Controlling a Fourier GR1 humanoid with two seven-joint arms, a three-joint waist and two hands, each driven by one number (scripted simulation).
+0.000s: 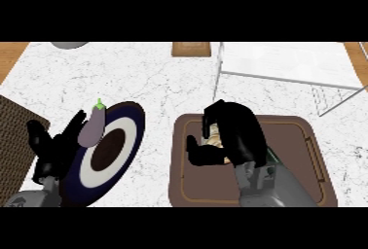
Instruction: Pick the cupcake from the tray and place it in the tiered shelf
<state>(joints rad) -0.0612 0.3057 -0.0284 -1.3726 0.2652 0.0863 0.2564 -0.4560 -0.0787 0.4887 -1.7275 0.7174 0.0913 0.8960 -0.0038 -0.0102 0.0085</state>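
Note:
On the brown tray [309, 146] at the lower right, my right hand [233, 133] curls over the cupcake [214, 141]. Only a pale sliver of the cupcake shows between the thumb and the fingers; the rest is hidden. The white tiered shelf [287, 61] stands at the upper right, beyond the tray. My left hand [50, 146] rests at the left edge with its fingers up and straight, holding nothing.
A dark blue plate [119, 151] with a white ring lies left of the tray, and a purple eggplant [93, 124] lies on its upper left rim. A brown woven mat [10, 131] is at the far left. A small wooden board [191, 47] sits at the top centre.

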